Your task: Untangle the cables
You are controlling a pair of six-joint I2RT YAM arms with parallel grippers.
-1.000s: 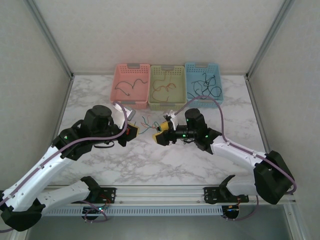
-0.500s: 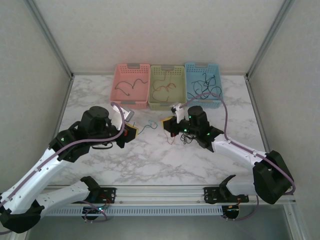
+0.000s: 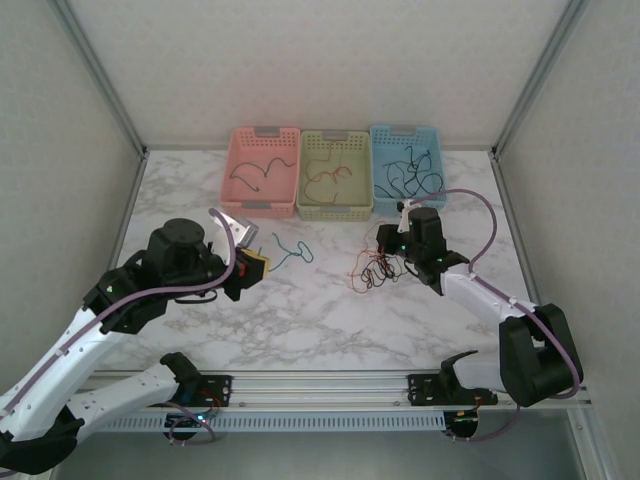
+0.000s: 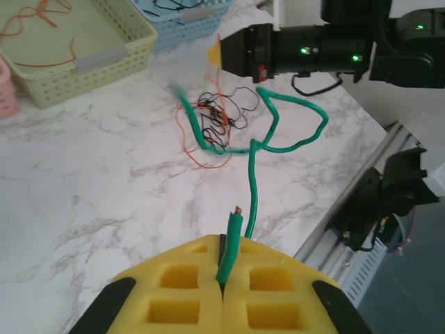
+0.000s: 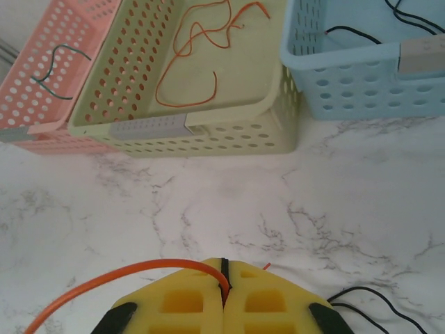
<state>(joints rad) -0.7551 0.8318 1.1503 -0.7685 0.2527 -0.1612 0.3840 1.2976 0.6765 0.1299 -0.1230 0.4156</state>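
Three perforated plastic baskets, a pink basket (image 3: 262, 210), a yellow-green basket (image 3: 336, 213) and a blue basket (image 3: 405, 130), stand close side by side in a row at the far edge of a white, grey-veined marble table (image 3: 300, 320), whose near edge carries an aluminium rail (image 3: 320, 385).

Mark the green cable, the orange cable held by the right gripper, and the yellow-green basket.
green cable (image 4: 252, 188): left wrist view, on its upright stretch.
orange cable (image 5: 160, 262): right wrist view, top of its arc.
yellow-green basket (image 5: 236, 136): right wrist view, front wall.

The green cable (image 4: 252, 184) blurs at its far end (beside the tangle (image 4: 219, 118)).
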